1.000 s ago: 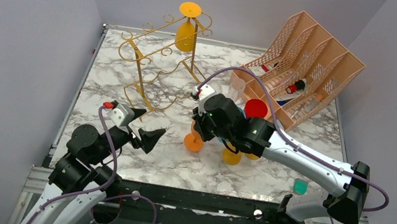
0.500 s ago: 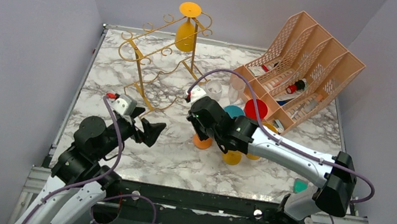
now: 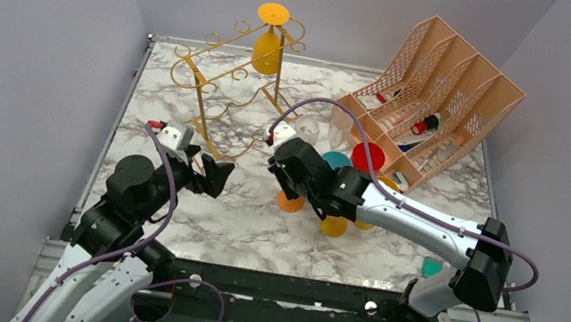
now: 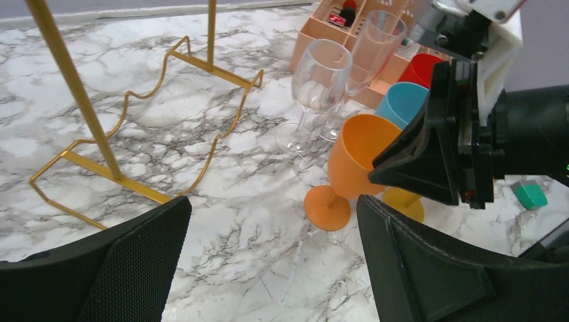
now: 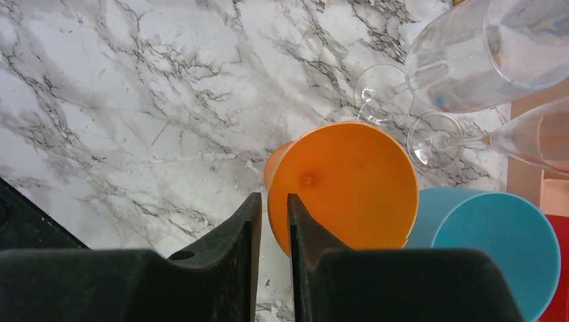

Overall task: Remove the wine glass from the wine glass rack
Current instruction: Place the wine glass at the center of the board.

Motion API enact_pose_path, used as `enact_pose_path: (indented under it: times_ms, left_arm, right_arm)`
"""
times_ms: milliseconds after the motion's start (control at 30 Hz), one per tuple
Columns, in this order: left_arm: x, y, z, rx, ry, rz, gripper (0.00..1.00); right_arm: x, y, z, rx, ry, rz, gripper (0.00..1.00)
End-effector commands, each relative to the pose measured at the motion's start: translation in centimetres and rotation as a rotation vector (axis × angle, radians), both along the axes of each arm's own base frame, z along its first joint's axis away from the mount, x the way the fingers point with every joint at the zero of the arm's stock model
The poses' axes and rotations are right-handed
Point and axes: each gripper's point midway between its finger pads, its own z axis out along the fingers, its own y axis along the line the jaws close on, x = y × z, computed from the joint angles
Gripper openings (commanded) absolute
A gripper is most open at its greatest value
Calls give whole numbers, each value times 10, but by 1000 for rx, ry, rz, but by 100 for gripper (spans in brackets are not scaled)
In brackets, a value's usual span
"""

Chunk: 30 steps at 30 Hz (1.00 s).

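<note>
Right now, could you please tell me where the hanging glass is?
In the top view, the hanging glass is upside down at the far right end of the rack, left of the peach organizer.

The wine glass rack (image 3: 231,73) is a thin gold wire frame with wavy rails, curled scroll ends and looped feet. It stands upright at the far left of the marble table (image 3: 167,220). At its far right end we see a yellow wine glass (image 3: 269,46) hanging upside down, with its round foot above the rail and its bowl below. We also mark an orange wine glass (image 4: 352,161), which stands upright on the table off the rack, apart from its near feet. Its rim sits between the slightly open fingers of the right gripper (image 5: 273,201).
</note>
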Motion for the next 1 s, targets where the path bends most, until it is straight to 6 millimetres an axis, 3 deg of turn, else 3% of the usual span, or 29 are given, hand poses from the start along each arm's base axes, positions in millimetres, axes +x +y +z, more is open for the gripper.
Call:
enact_pose_path:
  times_ms: [0, 133, 267, 400, 767, 967]
  left_arm:
    - [11, 8, 7, 32, 47, 72, 99]
    - [16, 5, 23, 36, 39, 67, 99]
    - [18, 1, 57, 23, -9, 47, 99]
    - [29, -9, 88, 50, -24, 12, 99]
    - [96, -38, 158, 199, -63, -16, 99]
    - [152, -38, 162, 191, -22, -35, 99]
  right_arm:
    - [4, 5, 19, 25, -28, -10, 23]
    - [-3, 4, 46, 109, -37, 20, 25]
    - [-12, -2, 76, 221, -69, 40, 28]
    - [-24, -12, 94, 334, -80, 56, 42]
    - [-57, -23, 92, 495, 4, 109, 52]
    - [-69, -30, 89, 534, 50, 116, 53]
